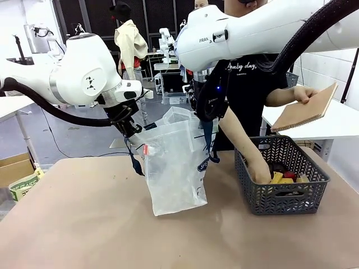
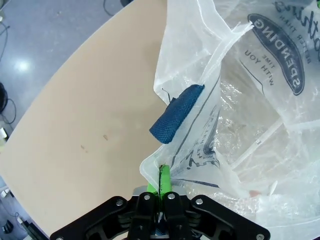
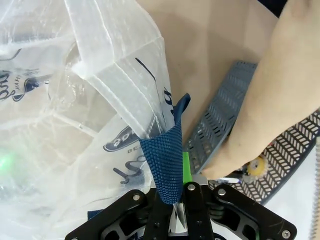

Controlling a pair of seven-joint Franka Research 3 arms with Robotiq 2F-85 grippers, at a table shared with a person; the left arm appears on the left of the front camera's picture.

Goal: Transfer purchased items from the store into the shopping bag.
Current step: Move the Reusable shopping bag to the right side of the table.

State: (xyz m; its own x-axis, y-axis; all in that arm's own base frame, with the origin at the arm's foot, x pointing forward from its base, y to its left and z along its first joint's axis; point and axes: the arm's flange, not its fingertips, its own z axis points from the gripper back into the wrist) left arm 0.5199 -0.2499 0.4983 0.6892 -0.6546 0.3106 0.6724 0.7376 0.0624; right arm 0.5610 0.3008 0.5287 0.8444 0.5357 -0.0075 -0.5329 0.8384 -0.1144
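The front view is bright and evenly lit from overhead and sharp throughout, with only soft, short shadows under the shopping bag (image 1: 176,168) and the mesh basket (image 1: 280,196) on the desk (image 1: 84,224); the white shell of the right arm (image 1: 269,28) is close to washed out. In the left wrist view a lamp glares as a white spot on the bluish floor (image 2: 22,65), the clear plastic carries a pale sheen, and the desk's edge bows slightly with the wide lens. In the right wrist view the person's forearm (image 3: 280,90), close to the lens, looks soft, and a green glow smears the left edge behind the plastic.
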